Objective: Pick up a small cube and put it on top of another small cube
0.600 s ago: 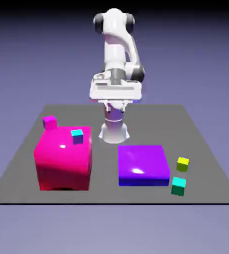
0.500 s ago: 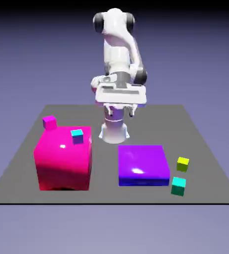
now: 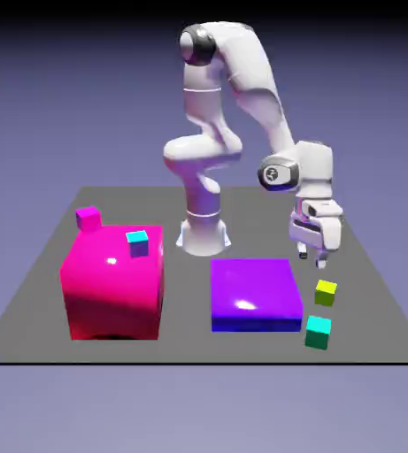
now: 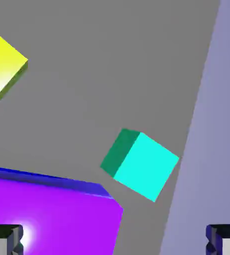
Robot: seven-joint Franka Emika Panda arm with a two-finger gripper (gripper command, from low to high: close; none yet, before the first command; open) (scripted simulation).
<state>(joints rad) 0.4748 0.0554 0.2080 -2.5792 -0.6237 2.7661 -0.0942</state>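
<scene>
The tiny yellow-green small cube (image 3: pixel 326 292) rests on the grey table (image 3: pixel 366 265) to the right of the purple slab. In the hand view this lime cube (image 4: pixel 2 67) shows at the upper left edge. The other small cube (image 3: pixel 318 331), teal-green with a cyan top, sits just in front of the lime one; in the hand view this teal cube (image 4: pixel 139 164) lies near the middle. My gripper (image 3: pixel 317 257) hangs a little above and in front of the lime cube, open and holding nothing. Its two grey fingertips (image 4: pixel 5 238) show far apart in the hand view's bottom corners.
A flat purple slab (image 3: pixel 254 293) lies left of the two cubes and fills the hand view's lower left as the purple slab (image 4: pixel 52 219). A big magenta block (image 3: pixel 113 280) stands at the exterior view's left, carrying a small cyan-and-purple cube (image 3: pixel 137 241). A small magenta cube (image 3: pixel 88 217) sits behind it.
The arm has swung from above its base out to the exterior view's right and lowered, bringing the gripper down close over the lime cube. No cube has moved.
</scene>
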